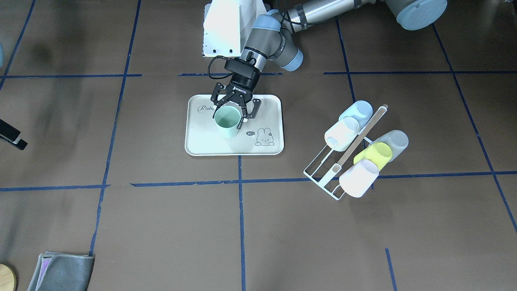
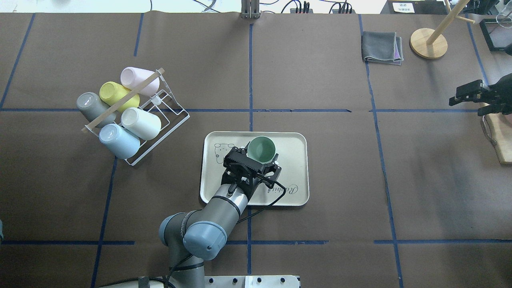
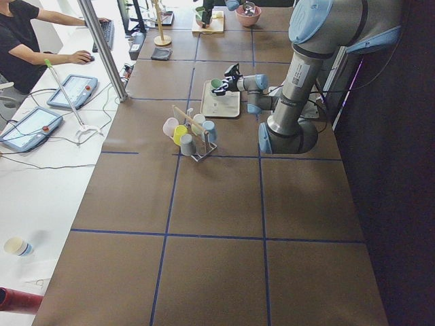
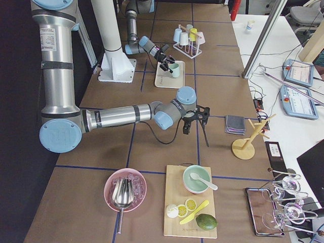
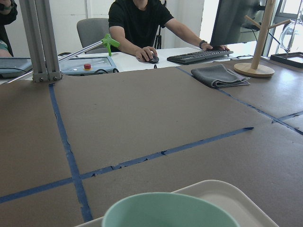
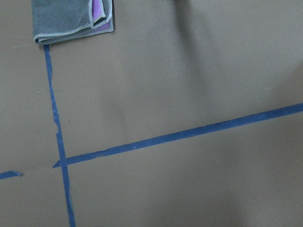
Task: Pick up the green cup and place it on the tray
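Note:
The green cup (image 1: 227, 120) stands upright on the cream tray (image 1: 210, 142), nearer its rim on the side away from the robot. My left gripper (image 1: 229, 116) is low over the tray with its fingers spread on either side of the cup, close to its walls; it looks open. In the overhead view the cup (image 2: 261, 147) sits just past the left gripper (image 2: 258, 156) on the tray (image 2: 292, 160). The left wrist view shows only the cup's rim (image 5: 165, 210) at the bottom edge. My right gripper (image 2: 466, 94) hangs open and empty far off at the table's right edge.
A white wire rack (image 2: 160, 134) left of the tray holds several cups on their sides, among them a yellow-green one (image 2: 114, 92) and a light blue one (image 2: 118, 141). A folded grey cloth (image 2: 382, 48) and a wooden stand (image 2: 429, 43) lie at the far right.

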Motion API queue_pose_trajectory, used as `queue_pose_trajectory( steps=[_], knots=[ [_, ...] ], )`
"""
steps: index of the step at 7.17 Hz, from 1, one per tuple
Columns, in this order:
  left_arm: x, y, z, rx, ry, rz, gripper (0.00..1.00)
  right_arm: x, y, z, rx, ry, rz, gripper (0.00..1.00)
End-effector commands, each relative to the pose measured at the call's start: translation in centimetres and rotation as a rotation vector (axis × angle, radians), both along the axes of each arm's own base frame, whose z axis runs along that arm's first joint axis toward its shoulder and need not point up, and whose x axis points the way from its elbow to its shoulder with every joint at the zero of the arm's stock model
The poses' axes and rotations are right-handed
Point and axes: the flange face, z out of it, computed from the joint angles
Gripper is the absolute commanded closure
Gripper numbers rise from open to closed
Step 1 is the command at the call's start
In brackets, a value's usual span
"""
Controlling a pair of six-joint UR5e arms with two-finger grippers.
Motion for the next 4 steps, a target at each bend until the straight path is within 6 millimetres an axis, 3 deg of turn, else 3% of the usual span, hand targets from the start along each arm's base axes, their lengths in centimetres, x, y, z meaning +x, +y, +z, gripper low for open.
queue_pose_trajectory(
  steps=[1, 3, 4],
  knots=[
    [0.04, -0.01, 0.08, 0.0, -0.002, 0.0, 0.14, 0.0, 0.01, 0.0, 0.0, 0.0, 0.0, 0.0],
    [-0.01, -0.11, 0.08, 0.0, -0.002, -0.002, 0.14, -0.01, 0.02, -0.01, 0.0, -0.001, -0.001, 0.0],
    [-0.01, -0.11, 0.08, 0.0, -0.002, -0.002, 0.05, -0.01, 0.02, -0.01, 0.0, -0.001, -0.001, 0.0]
  ],
)
